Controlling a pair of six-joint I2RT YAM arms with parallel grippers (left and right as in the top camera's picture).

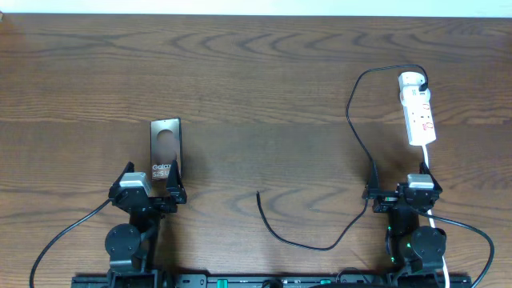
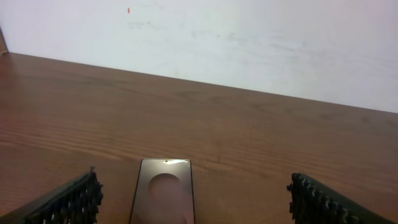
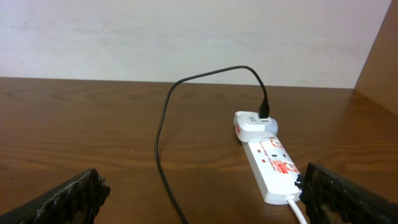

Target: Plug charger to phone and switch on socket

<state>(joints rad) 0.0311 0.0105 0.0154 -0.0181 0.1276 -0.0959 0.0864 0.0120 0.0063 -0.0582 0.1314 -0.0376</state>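
Now | brown wood-grain table (image 1: 256,72) | white wall (image 2: 249,43) behind | phone (image 1: 166,148), socket (image 1: 419,116) apart

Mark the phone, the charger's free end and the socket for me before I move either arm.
phone (image 1: 166,144): overhead view, middle of its glossy face.
charger's free end (image 1: 258,194): overhead view, the bare cable tip.
socket (image 3: 273,167): right wrist view, top of the white strip body.

Phone (image 1: 166,148) lies just before the left end effector (image 1: 152,184); socket (image 1: 418,112), charger (image 1: 349,112) plugged in, ahead of the right end effector (image 1: 404,186).
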